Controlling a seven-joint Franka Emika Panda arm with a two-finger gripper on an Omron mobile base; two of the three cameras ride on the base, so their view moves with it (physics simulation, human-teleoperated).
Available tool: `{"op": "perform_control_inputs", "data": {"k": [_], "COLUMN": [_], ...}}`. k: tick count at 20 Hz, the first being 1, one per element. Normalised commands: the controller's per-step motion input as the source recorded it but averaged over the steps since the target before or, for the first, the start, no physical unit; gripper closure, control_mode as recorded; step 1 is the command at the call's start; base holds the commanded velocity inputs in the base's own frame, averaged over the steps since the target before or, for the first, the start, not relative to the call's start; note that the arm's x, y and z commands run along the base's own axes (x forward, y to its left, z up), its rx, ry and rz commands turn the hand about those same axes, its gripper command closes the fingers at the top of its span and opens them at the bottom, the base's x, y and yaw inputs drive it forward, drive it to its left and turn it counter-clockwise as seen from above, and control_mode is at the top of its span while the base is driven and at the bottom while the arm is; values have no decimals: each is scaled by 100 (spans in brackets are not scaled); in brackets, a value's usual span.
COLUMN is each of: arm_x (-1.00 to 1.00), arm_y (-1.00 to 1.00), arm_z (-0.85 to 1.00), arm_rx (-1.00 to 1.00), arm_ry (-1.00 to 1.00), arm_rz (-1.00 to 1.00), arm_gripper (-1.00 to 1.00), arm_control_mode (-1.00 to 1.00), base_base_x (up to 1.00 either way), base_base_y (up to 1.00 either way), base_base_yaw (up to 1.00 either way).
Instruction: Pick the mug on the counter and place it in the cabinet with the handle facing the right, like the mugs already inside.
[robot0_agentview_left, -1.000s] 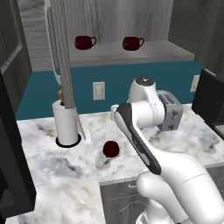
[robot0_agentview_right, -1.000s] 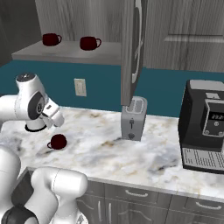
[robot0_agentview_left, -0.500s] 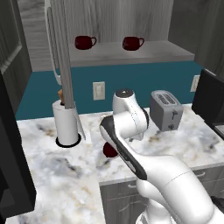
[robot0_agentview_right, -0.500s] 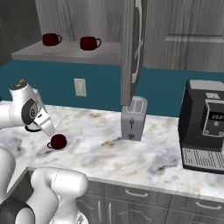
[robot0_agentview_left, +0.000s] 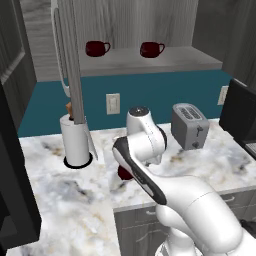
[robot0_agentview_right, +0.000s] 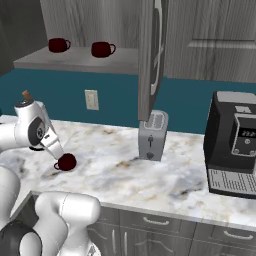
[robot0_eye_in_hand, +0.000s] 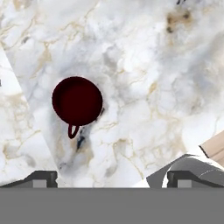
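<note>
The dark red mug stands upright on the marble counter, seen from straight above, with its loop handle toward the bottom of the hand view. My gripper hangs above it, open and holding nothing, and the mug lies left of the midline between the fingertips. In the right base view the mug sits just beside the lowered hand. In the left base view my arm hides most of the mug. The cabinet shelf holds two alike red mugs.
The open cabinet door hangs over a paper-towel holder at the left. A toaster stands right of the arm, with a black coffee machine further right. Bare counter stretches between mug and toaster.
My arm swung left from the toaster side to above the mug, then slowed to almost still. The mug has not moved.
</note>
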Motion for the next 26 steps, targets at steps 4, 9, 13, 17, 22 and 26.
{"op": "perform_control_inputs", "data": {"k": [4,9,13,17,22,26], "arm_x": [0,4,12,29,36,25], "arm_y": [0,0,12,18,10,15], "arm_z": [-11,-24,-27,-15,-20,-20], "arm_rx": [5,0,0,-2,-1,-2], "arm_ry": [0,0,1,6,5,3], "arm_rz": [0,0,0,3,9,4], "arm_gripper": [-100,-100,-100,-100,-100,-100], "arm_control_mode": [-100,-100,-100,-100,-100,-100], "base_base_x": [0,0,0,0,0,0], "base_base_y": [0,0,0,0,0,0], "base_base_yaw": [0,0,0,0,0,0]}}
